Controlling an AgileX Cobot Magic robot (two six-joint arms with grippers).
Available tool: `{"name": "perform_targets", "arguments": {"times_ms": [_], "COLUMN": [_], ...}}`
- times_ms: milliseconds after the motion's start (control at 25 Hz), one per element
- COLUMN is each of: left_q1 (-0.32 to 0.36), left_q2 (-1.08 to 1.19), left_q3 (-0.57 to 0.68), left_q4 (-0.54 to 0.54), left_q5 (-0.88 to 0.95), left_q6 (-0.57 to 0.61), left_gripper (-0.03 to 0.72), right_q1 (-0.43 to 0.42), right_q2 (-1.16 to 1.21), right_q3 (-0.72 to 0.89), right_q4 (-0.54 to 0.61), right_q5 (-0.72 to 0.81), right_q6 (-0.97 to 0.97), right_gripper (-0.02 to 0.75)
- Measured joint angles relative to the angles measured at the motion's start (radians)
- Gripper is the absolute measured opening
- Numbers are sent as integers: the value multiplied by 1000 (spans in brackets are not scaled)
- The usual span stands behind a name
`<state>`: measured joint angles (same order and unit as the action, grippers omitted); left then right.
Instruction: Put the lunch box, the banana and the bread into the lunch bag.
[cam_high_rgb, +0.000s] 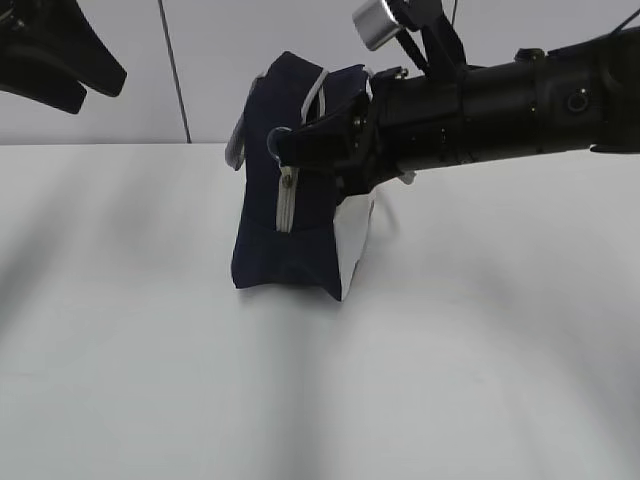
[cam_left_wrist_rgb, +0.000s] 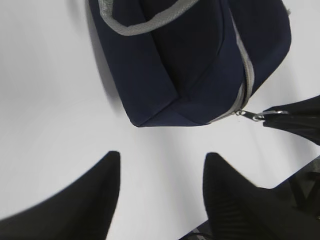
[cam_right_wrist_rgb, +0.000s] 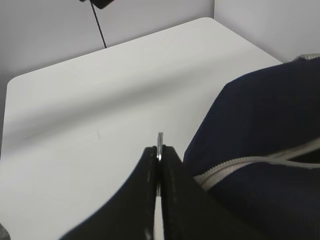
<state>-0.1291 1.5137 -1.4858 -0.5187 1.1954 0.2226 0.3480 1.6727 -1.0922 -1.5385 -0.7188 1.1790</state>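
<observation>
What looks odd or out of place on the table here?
Nothing is spilled or damaged. The lunch bag stands on its end, and the right gripper is shut on its zipper ring pull.

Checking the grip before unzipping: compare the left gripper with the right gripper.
The left gripper is open and empty above the table; the right gripper is shut on the zipper's ring pull. The left hangs clear of the lunch bag; the right reaches its corner. Both have black fingers.
</observation>
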Motion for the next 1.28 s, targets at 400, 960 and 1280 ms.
{"name": "perform_targets", "arguments": {"times_ms": [400, 960, 1280], "left_q1": [0, 0, 0], "left_q2": [15, 21, 21], "left_q3": [137, 260, 260], "left_q4": [-186, -305, -307], "left_q5": [-110, -172, -172], "left_q6": [181, 324, 358], "left_gripper": [351, 350, 350], "right_q1": [0, 0, 0], "right_q2": [0, 38, 32], "right_q3": [-44, -47, -57], "right_q4": [-211, -246, -230], "right_q5": [-24, 43, 53], "right_q6": [214, 255, 252], "right_gripper": [-16, -16, -16]}}
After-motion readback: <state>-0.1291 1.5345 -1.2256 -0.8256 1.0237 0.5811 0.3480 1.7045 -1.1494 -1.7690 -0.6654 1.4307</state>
